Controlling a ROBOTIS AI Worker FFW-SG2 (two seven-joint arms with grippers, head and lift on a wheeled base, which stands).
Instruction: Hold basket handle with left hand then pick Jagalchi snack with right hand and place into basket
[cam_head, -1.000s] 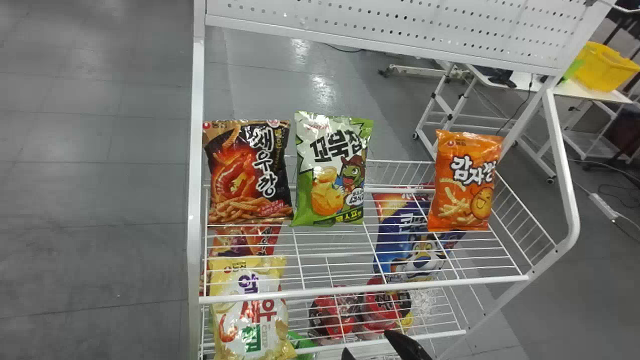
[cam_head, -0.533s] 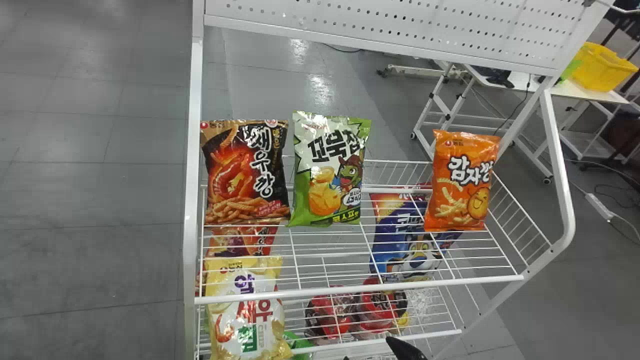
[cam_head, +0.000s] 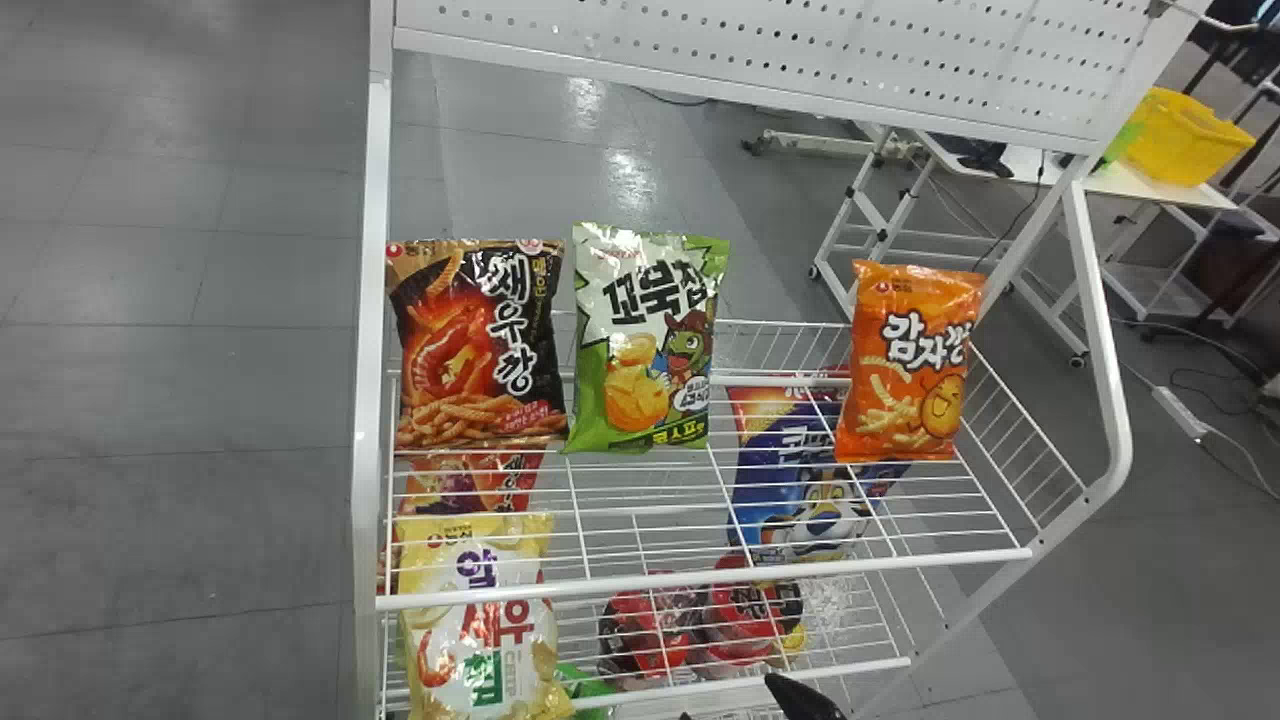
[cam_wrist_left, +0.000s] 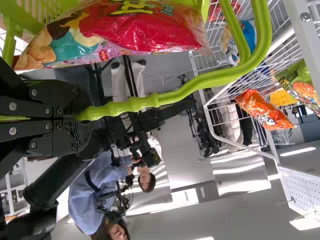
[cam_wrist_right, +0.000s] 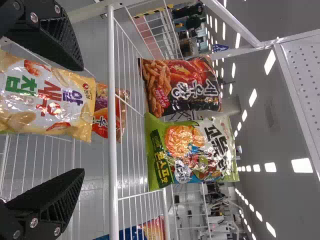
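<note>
At the bottom edge of the head view, the dark fingertips of my right gripper (cam_head: 728, 696) just show. In the right wrist view my right gripper (cam_wrist_right: 81, 120) is open, its two fingers wide apart, with a yellow-white shrimp snack bag (cam_wrist_right: 45, 97) beyond them. That yellow bag (cam_head: 482, 640) stands at the rack's lower front left. I cannot tell which bag is the Jagalchi snack. In the left wrist view my left gripper (cam_wrist_left: 85, 112) is shut on the green basket handle (cam_wrist_left: 195, 82). A red snack bag (cam_wrist_left: 145, 30) lies in the green basket (cam_wrist_left: 37, 10).
The white wire rack (cam_head: 640, 590) holds a black bag (cam_head: 480, 350), a green bag (cam_head: 645, 340) and an orange bag (cam_head: 905, 360) on its upper shelf. Lower down are a blue bag (cam_head: 790, 450) and red packs (cam_head: 740, 620). The rack's front rail (cam_wrist_right: 113, 150) crosses beyond my right fingers.
The rack and its bags have shifted slightly left in the head view. My right gripper's fingertips stand a little lower there than before.
</note>
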